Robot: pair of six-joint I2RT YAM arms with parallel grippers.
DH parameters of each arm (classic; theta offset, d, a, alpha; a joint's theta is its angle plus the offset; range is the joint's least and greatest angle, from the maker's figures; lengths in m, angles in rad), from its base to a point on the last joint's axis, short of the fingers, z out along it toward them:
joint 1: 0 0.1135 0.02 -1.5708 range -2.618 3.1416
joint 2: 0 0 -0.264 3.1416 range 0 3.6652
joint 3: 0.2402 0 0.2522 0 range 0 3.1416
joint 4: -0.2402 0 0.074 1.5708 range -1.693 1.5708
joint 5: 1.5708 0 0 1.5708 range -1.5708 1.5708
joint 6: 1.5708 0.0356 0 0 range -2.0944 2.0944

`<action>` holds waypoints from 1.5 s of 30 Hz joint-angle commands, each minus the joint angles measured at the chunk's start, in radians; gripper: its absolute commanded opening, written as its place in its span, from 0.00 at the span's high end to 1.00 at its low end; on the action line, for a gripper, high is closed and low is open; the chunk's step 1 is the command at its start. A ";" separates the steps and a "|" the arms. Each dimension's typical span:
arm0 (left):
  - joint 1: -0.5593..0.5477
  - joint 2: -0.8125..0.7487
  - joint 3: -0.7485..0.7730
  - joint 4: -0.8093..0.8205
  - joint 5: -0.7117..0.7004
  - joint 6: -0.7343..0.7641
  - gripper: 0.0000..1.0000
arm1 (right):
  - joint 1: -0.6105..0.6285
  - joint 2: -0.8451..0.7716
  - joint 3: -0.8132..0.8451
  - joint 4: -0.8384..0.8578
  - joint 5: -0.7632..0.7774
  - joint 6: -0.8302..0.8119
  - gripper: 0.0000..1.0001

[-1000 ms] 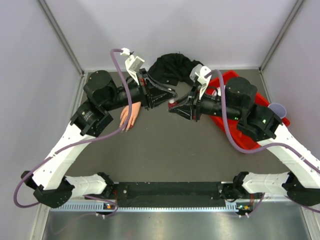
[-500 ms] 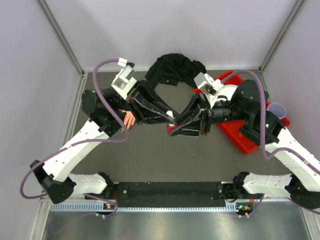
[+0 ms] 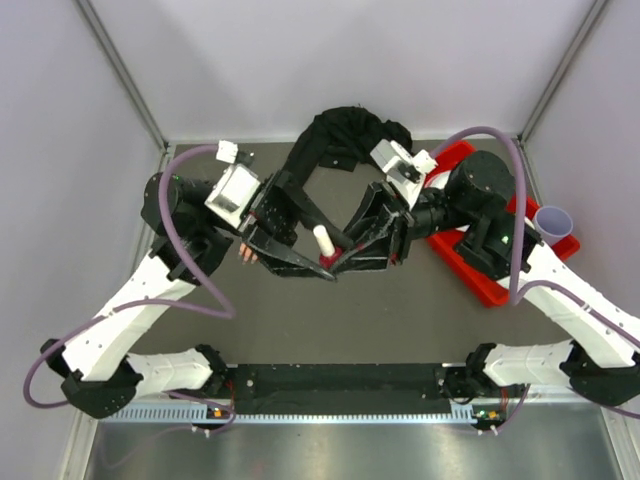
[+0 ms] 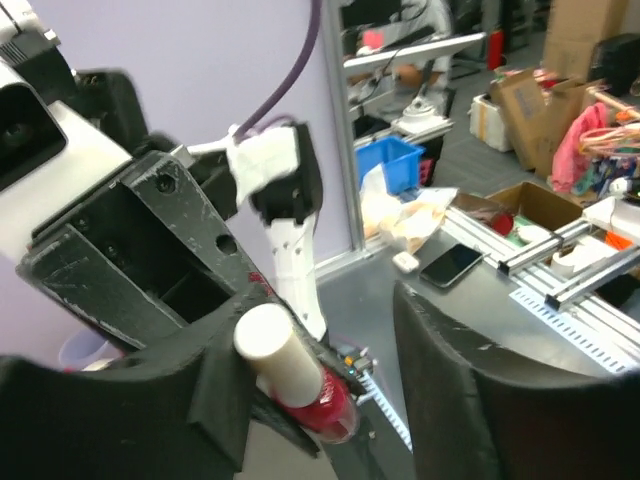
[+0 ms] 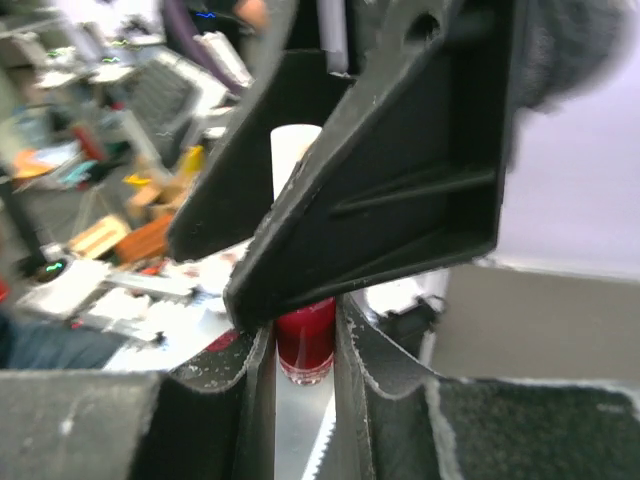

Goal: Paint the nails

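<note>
Peach-coloured, the life-size mannequin hand (image 3: 246, 255) shows you only a sliver under the left arm, left of centre, so you cannot see its pale nails. Its black fabric sleeve (image 3: 350, 135) bunches at far centre, so the long axis appears to run far-right to near-left. Both arms reach inward and meet mid-table. Your right gripper (image 5: 305, 330) is clamped on the small red polish bottle (image 5: 305, 345). Your left gripper (image 3: 338, 258) stands parted around the bottle's white cap (image 4: 275, 350), which touches one finger (image 4: 150, 410) only.
</note>
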 commanded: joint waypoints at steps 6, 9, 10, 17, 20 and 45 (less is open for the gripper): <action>0.046 -0.128 0.041 -0.678 -0.386 0.497 0.24 | -0.018 -0.036 0.053 -0.291 0.447 -0.268 1.00; 0.046 -0.144 0.026 -0.696 -0.593 0.479 0.23 | -0.018 -0.044 0.048 -0.343 0.549 -0.343 1.00; 0.046 -0.141 0.029 -0.706 -0.646 0.470 0.23 | -0.017 -0.044 0.045 -0.358 0.565 -0.359 1.00; 0.046 -0.061 0.115 -0.798 -0.947 0.382 0.22 | -0.018 -0.045 0.008 -0.349 0.651 -0.439 1.00; 0.046 -0.030 0.138 -0.790 -0.970 0.323 0.26 | -0.018 -0.048 -0.004 -0.334 0.683 -0.448 1.00; 0.047 0.004 0.064 -0.618 -0.822 0.095 0.90 | -0.017 -0.029 -0.015 -0.236 0.829 -0.416 1.00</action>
